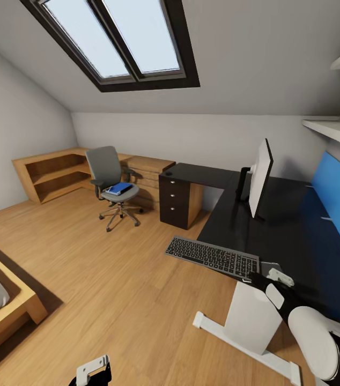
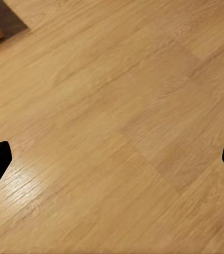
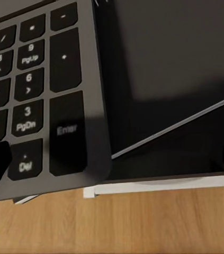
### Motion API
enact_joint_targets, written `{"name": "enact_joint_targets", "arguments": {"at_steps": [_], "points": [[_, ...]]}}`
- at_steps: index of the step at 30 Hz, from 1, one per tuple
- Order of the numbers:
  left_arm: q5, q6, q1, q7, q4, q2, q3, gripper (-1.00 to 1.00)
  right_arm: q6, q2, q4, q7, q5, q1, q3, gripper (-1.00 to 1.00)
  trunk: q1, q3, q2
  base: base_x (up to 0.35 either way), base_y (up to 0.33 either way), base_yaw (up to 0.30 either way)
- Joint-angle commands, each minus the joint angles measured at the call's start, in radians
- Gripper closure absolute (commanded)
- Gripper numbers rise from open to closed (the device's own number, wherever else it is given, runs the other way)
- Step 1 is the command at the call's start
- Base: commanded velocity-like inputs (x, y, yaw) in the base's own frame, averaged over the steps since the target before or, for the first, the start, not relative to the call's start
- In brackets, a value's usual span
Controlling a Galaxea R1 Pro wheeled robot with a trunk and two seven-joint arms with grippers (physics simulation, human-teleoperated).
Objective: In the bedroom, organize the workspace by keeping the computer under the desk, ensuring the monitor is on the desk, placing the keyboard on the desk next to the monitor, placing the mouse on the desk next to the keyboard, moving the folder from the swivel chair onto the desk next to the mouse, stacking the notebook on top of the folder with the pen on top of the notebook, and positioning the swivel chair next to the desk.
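The keyboard [image 1: 213, 256] lies flat with its right end [image 3: 43, 90] over the desk [image 1: 298, 236] corner; the rest juts out above the floor. My right gripper [image 1: 257, 279] [image 3: 112, 164] hovers open over that end, one finger above the keys, the other above the desktop. The monitor [image 1: 260, 179] stands on the desk. At the desk's far end sits the mouse [image 1: 168, 173]. Across the room, the swivel chair [image 1: 113, 185] carries the folder [image 1: 119, 188]. My left gripper [image 1: 92, 372] [image 2: 112, 164] hangs open over bare floor. Computer, notebook and pen are out of view.
A flat grey square [image 1: 271, 266] lies on the desk beside the keyboard's end. The black drawer unit [image 1: 176, 201] and white pedestal leg [image 1: 253, 316] stand under the desk. Low wooden shelving [image 1: 52, 174] lines the far wall; a bed corner [image 1: 9, 311] is at left.
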Motion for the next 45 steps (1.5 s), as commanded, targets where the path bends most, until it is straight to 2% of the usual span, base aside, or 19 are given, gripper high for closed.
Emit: {"name": "enact_joint_targets", "arguments": {"at_steps": [1,9,15,18,36,45], "points": [[0.011,-0.006,-0.001,0.006,0.0,0.001,-0.004,-1.0,0.005,0.0,-0.001,-0.003,-0.007,0.0,0.002,-1.0,0.0,-0.001,-0.001,0.0,0.0,0.0],[0.011,-0.008,-0.001,0.005,-0.006,0.001,-0.004,-1.0,0.007,0.0,0.002,0.025,-0.009,0.0,0.002,-1.0,0.0,-0.001,-0.001,0.0,0.0,0.0],[0.014,-0.005,0.0,0.005,-0.043,-0.001,-0.003,-1.0,0.007,0.0,0.002,0.036,-0.015,0.0,0.002,-1.0,0.0,-0.001,-0.001,0.0,0.0,0.0],[0.016,-0.004,-0.001,0.005,-0.061,-0.004,-0.003,-1.0,0.007,-0.002,0.002,0.038,-0.016,0.0,0.002,-1.0,0.011,-0.01,-0.022,0.0,0.0,0.0],[0.016,-0.003,-0.001,0.007,-0.06,-0.002,-0.002,-1.0,0.007,-0.002,0.0,0.039,-0.016,0.0,0.002,-1.0,0.011,-0.01,-0.022,0.003,0.0,0.0],[0.014,-0.004,-0.001,0.007,-0.056,-0.001,-0.002,-1.0,0.007,-0.003,0.0,0.039,-0.016,0.0,0.002,-1.0,0.011,-0.01,-0.022,0.124,0.0,0.0]]}}
